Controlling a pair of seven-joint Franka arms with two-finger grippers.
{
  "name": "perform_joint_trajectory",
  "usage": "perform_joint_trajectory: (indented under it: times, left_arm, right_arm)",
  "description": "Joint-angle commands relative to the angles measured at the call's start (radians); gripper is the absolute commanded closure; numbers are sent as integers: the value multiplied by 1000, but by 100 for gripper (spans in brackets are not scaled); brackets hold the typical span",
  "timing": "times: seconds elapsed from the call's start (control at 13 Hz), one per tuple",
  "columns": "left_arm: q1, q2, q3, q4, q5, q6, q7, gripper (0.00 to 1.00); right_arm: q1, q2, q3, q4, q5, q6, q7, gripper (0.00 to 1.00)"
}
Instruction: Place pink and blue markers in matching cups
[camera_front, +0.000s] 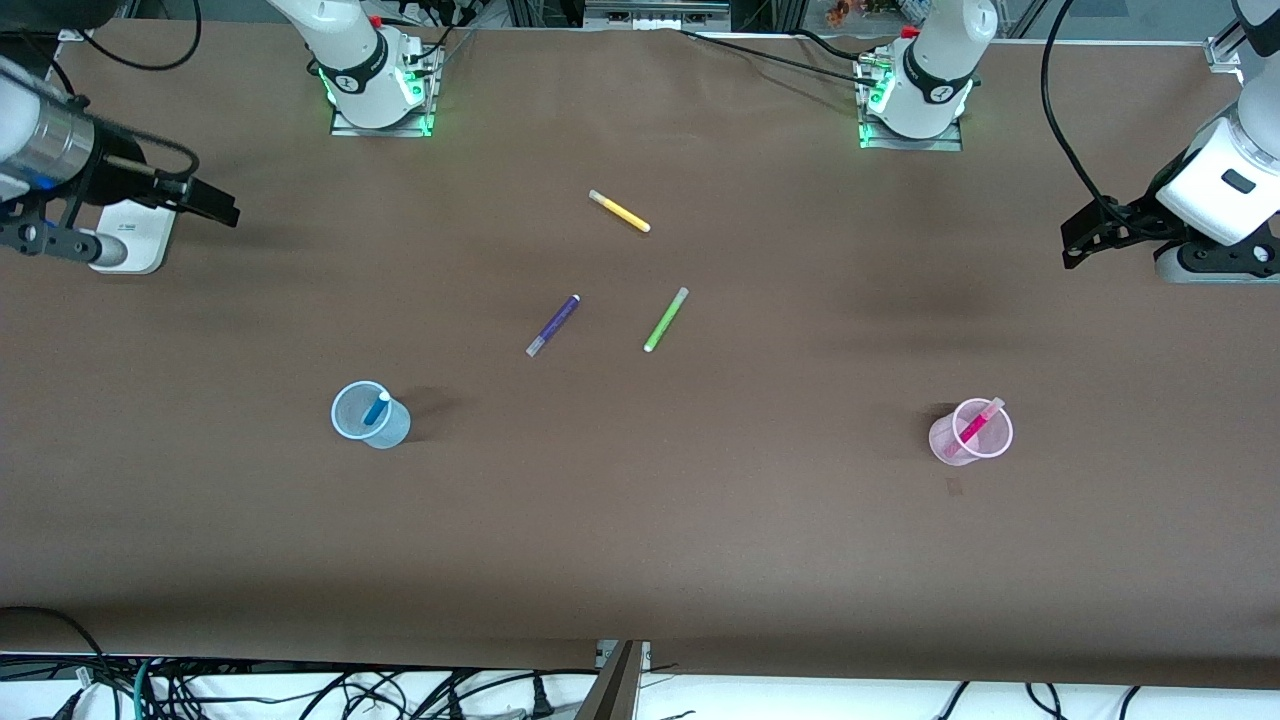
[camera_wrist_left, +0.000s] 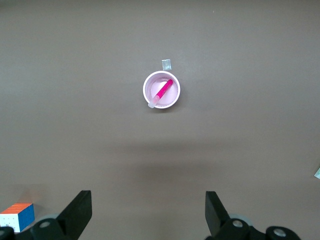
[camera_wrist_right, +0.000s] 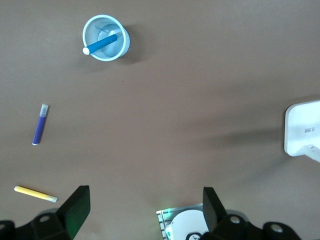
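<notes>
The pale blue cup stands upright toward the right arm's end of the table, with the sky-blue marker leaning inside it. The pale pink cup stands toward the left arm's end, with the magenta-pink marker leaning inside it. My right gripper is open and empty, up at its end of the table. My left gripper is open and empty at its end. The left wrist view shows the pink cup and pink marker well clear of my left gripper. The right wrist view shows the blue cup and blue marker well clear of my right gripper.
A purple pen, a lime-green pen and a yellow pen lie mid-table, farther from the front camera than the cups. A white box sits below the right gripper. A colour cube lies near the left gripper.
</notes>
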Motion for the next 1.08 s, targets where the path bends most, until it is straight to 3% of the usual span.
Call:
perform_joint_trajectory:
  times: [0.0, 0.31, 1.0]
  left_arm:
    - [-2, -5, 2, 7, -7, -15, 12, 0]
    - [-2, -5, 2, 7, -7, -15, 8, 0]
    - [-2, -5, 2, 7, -7, -15, 8, 0]
  right_arm:
    - [-10, -67, -1, -50, 10, 50, -81, 1]
    - [-10, -67, 0, 15, -2, 26, -76, 1]
    - [-12, -80, 15, 18, 5, 38, -125, 1]
